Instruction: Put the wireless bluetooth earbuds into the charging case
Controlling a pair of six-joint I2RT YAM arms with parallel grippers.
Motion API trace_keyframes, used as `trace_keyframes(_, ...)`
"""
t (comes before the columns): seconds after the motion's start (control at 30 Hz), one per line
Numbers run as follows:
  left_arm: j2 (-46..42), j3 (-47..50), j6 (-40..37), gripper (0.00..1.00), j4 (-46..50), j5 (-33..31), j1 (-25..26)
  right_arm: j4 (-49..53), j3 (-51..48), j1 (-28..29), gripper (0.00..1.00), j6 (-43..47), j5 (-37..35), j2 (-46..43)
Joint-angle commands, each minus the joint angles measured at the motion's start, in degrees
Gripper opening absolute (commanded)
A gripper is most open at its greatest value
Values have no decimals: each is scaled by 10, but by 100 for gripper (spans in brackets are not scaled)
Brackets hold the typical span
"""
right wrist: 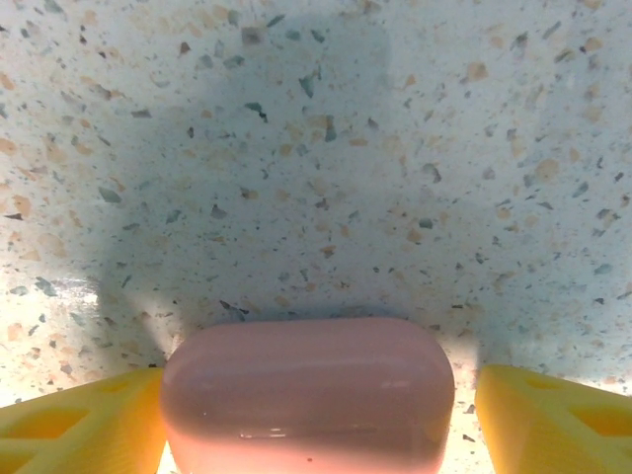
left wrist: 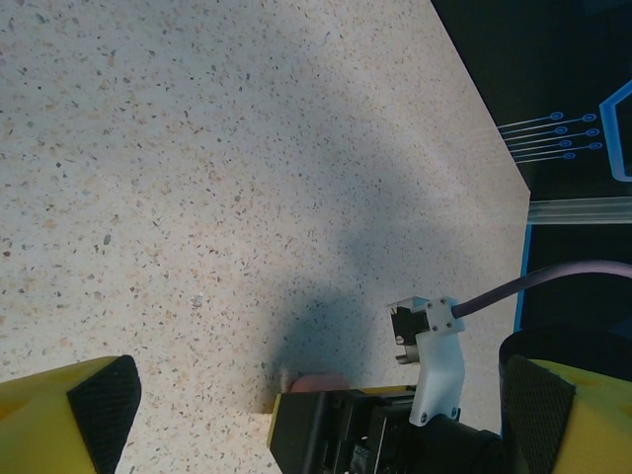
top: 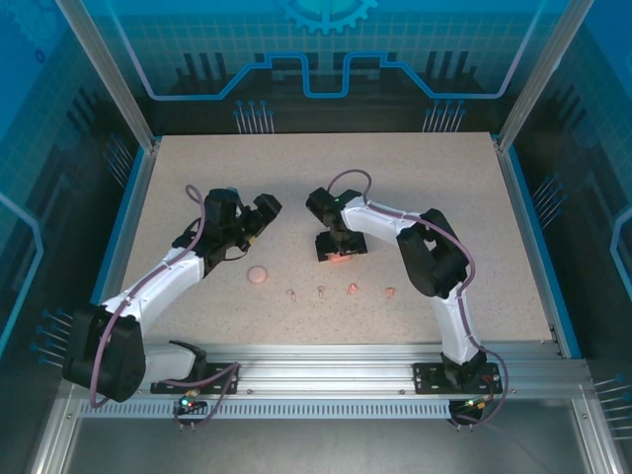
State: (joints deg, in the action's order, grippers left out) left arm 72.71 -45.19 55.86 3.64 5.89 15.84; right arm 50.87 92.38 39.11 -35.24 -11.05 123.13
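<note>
A pink rounded charging case point(right wrist: 306, 395) lies on the speckled table between the yellow fingers of my right gripper point(right wrist: 316, 420). The left finger point(right wrist: 79, 425) touches the case's side and the right finger point(right wrist: 553, 420) stands a small gap off it, so the jaws are open around it. From above, the right gripper point(top: 341, 253) points down over that case. Four tiny earbuds lie in a row nearer the front: two pale stemmed ones point(top: 291, 293) point(top: 322, 290) and two salmon nubs point(top: 354, 289) point(top: 391, 291). My left gripper point(top: 259, 222) hangs wide open and empty to the left; its wrist view catches a sliver of the case point(left wrist: 321, 380).
A second, round pink case point(top: 258, 276) rests on the table left of the earbud row, below the left gripper. Blue rails point(top: 133, 197) border the table on both sides. The right arm's black gripper body point(left wrist: 355, 434) sits close in front of the left wrist camera.
</note>
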Motion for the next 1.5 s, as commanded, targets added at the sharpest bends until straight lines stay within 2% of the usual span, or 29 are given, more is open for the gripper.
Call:
trace_keyframes(0.0,-2,8,11,99,-15,10,4,7,8,4,79,-15,-5,24)
trace_keyframes(0.23,-3,5,8,99,-14,8,4,0,4,2,73,-18,3,24)
trace_keyframes(0.4,5,2,4,99,-19,15,4,-5,2,-2,63,-21,13,20)
trace_keyframes(0.67,54,-23,-24,99,-37,79,26,-45,-35,-27,60,-77,48,-40)
trace_keyframes(0.9,68,77,-10,99,-225,61,62,-94,-74,-85,60,-160,92,-92)
trace_keyframes(0.97,90,87,-17,99,-271,72,71,-105,-76,-103,61,-187,109,-99)
trace_keyframes(1.1,145,88,-41,98,-349,94,95,-126,-69,-130,61,-235,149,-99)
trace_keyframes(1.2,180,86,-60,98,-396,85,119,-139,-60,-144,62,-267,179,-95)
trace_keyframes(1.47,269,69,-78,95,-505,76,151,-158,-32,-150,62,-320,237,-75)
